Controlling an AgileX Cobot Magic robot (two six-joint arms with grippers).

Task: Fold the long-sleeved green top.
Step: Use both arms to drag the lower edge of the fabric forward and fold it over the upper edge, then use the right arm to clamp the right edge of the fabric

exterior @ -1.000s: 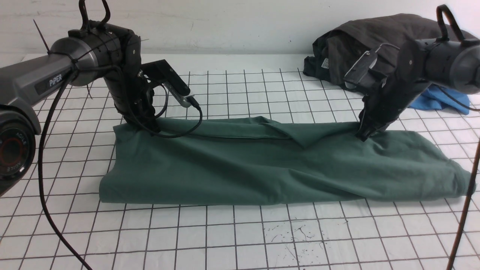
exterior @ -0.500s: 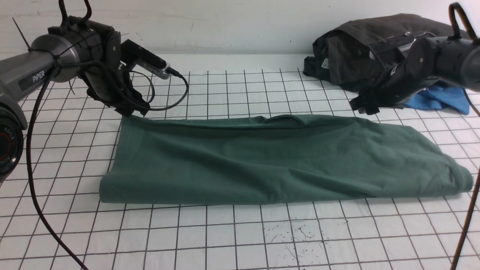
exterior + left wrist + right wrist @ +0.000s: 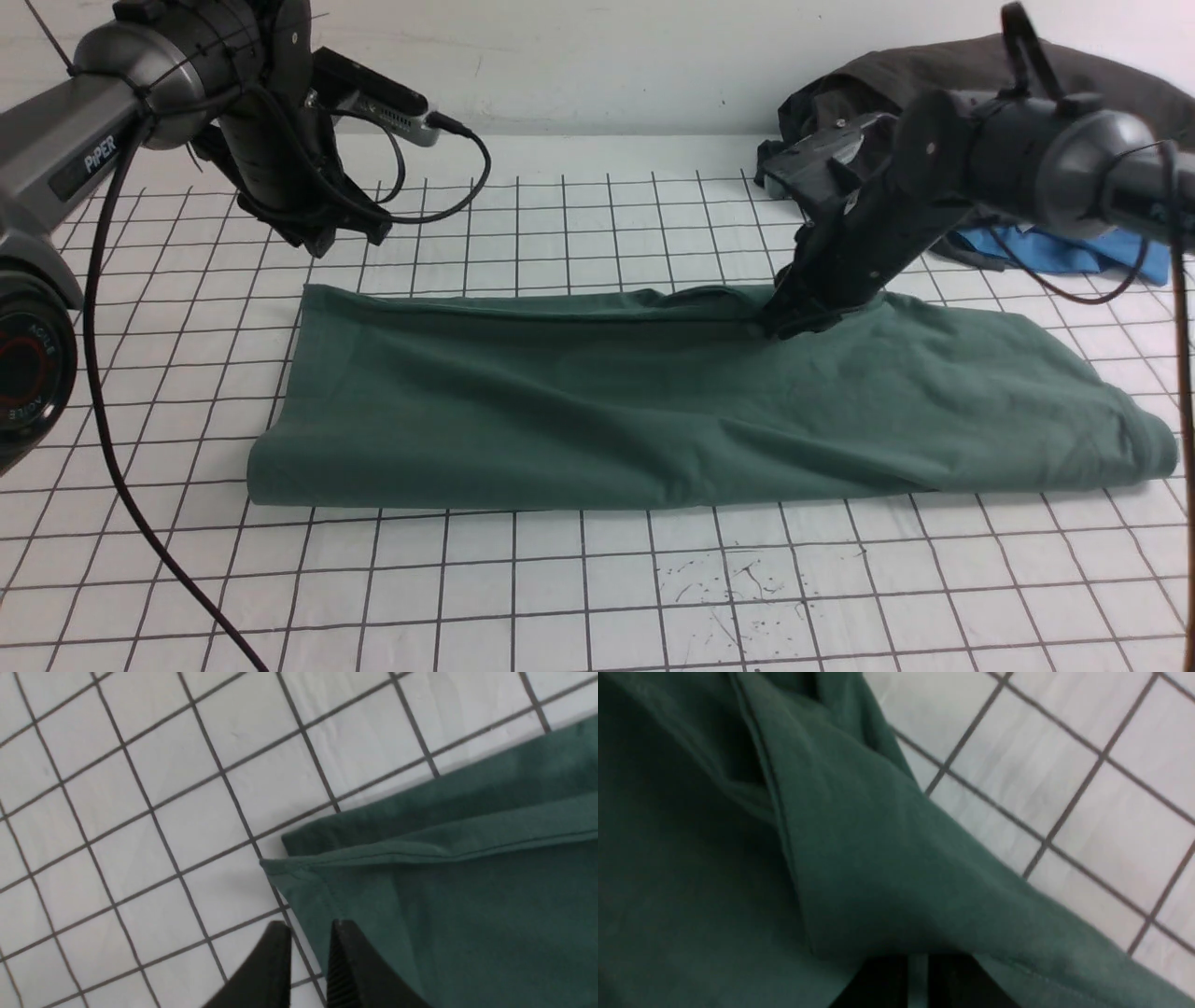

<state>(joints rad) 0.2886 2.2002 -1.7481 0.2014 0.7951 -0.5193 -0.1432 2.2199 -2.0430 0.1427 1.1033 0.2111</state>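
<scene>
Pincers at the far edge of the green top (image 3: 653, 411), which lies as a long folded band across the table (image 3: 560, 588).
My right pincer (image 3: 792, 322) is down on the far hem near its middle, fingers closed on a thin fold of cloth, the arm reaching in from the right with its wrist tipped steeply down. My left pincer (image 3: 341, 238) hangs above the far left corner, fingers nearly together, holding nothing. Bare grid lies open in front. A dark clothes pile (image 3: 840, 112) and a blue cloth (image 3: 1083, 252) sit behind the right arm.
</scene>
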